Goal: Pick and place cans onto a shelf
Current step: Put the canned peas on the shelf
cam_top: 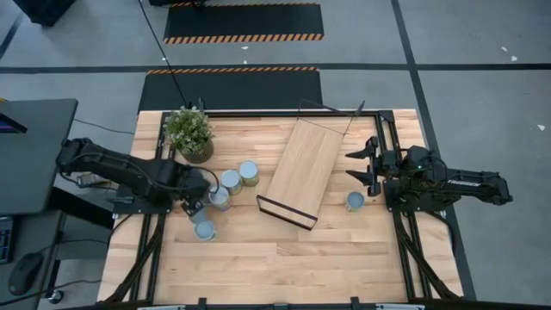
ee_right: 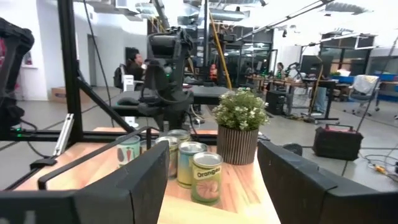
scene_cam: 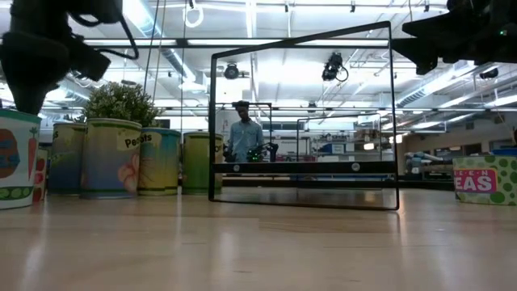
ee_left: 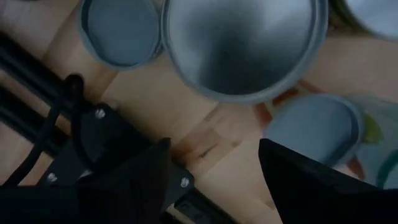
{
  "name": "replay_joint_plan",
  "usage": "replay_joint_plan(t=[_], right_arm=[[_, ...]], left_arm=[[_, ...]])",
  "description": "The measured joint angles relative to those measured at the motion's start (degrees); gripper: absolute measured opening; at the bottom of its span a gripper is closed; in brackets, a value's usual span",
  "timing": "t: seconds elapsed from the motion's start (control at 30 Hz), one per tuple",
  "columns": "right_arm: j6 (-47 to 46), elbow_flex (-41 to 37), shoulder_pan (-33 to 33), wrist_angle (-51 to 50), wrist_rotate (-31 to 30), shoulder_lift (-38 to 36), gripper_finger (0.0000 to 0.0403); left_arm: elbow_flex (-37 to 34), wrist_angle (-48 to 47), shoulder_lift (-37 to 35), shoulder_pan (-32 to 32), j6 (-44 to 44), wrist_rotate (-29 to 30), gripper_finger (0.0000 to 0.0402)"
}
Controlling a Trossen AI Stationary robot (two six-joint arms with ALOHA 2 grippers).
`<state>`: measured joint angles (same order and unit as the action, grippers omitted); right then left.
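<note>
Several cans with silvery tops stand upright on the wooden table: a cluster at the left [cam_top: 231, 179] [cam_top: 249, 172] [cam_top: 219, 198] [cam_top: 205, 230] and one at the right [cam_top: 355, 201]. The shelf [cam_top: 301, 170], a light-wood board, stands slantwise mid-table on black wire end frames [scene_cam: 303, 121]. My left gripper [cam_top: 195, 207] hangs open over the left cluster, pointing down. Its wrist view shows can tops [ee_left: 242, 43] [ee_left: 118, 31] [ee_left: 317, 130] beyond the open fingers [ee_left: 214, 168]. My right gripper [cam_top: 360, 168] is open and empty, above the table right of the shelf, pointing left [ee_right: 211, 180].
A potted green plant [cam_top: 188, 133] stands at the far left, just behind the can cluster. Black frame rails [cam_top: 398, 224] run along both table sides. People [scene_cam: 243, 133] are in the room beyond the table. Bare tabletop [cam_top: 284, 267] lies toward the near edge.
</note>
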<state>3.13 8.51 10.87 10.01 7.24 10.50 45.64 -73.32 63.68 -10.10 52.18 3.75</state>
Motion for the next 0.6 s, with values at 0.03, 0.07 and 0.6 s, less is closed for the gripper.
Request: replay_joint_plan(t=[0.03,0.07,0.6], right_arm=[[0.0,0.0,0.0,-0.3,0.1,0.0,0.0252],[0.0,0.0,0.0,-0.6,0.1,0.0,0.0251],[0.0,0.0,0.0,-1.2,0.0,0.0,0.025]], left_arm=[[-0.4,0.7,0.2,0.7,-0.5,0.0,0.0261],[-0.8,1.2,0.5,1.2,-0.7,0.0,0.027],[-3.1,8.5,1.2,3.9,-5.1,2.8,0.0393]])
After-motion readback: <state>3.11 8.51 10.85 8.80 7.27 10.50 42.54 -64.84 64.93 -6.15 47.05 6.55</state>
